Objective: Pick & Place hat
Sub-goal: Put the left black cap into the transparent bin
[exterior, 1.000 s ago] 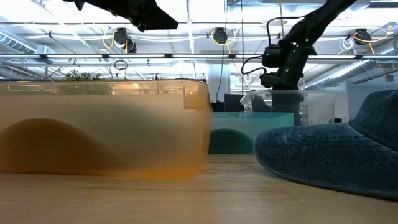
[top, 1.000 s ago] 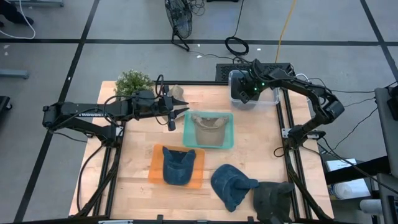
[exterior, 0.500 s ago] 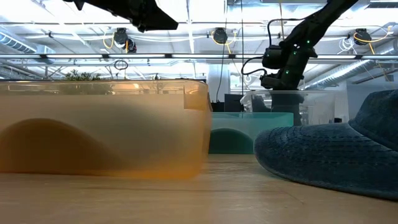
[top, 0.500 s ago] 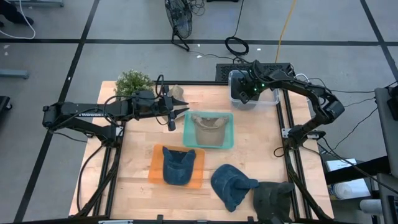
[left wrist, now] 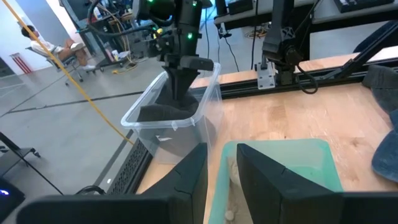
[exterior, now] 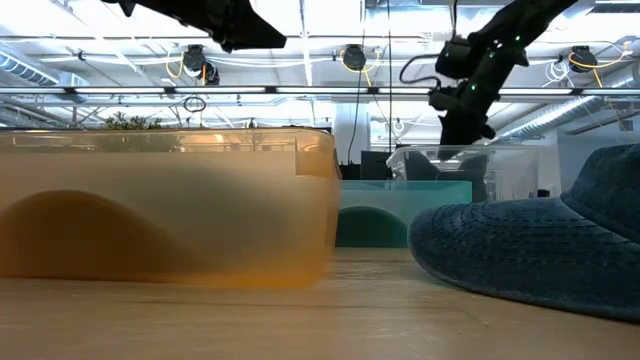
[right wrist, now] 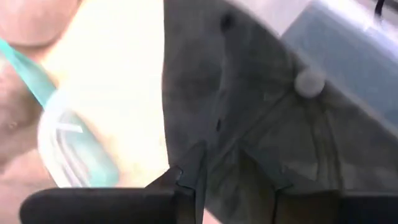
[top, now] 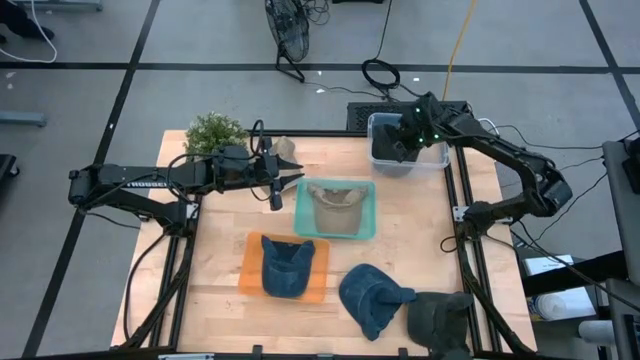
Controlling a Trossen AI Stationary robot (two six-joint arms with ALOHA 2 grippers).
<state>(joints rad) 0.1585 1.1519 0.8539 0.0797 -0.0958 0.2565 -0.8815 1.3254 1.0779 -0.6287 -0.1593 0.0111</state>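
A dark grey hat [left wrist: 163, 114] lies in the clear bin [left wrist: 142, 106] at the table's far right corner. My right gripper [left wrist: 178, 93] reaches down into that bin from above and is shut on the hat. In the right wrist view the hat's crown, with its top button [right wrist: 308, 81], fills the middle and right of the picture. My left gripper [top: 285, 180] hovers open beside the teal bin [top: 300, 215], holding nothing. A beige hat [top: 335, 205] rests in the teal bin. My right gripper pinches the crown fabric of the dark grey hat [right wrist: 230, 134] between its two fingers, a little way from the top button. The fingers slant down from above. The fabric rises in a peak toward them, while the hat's lower part still lies in the clear bin.
A blue hat [top: 285, 268] sits in an orange bin [top: 250, 275]. Another blue hat [top: 372, 298] and a dark green hat [top: 440, 318] lie on the table near its front right edge. A potted plant [top: 215, 130] stands at the far left.
My right gripper has gone up above the clear bin and has tipped a little flatter. Its elbow has moved further out past the table's right edge.
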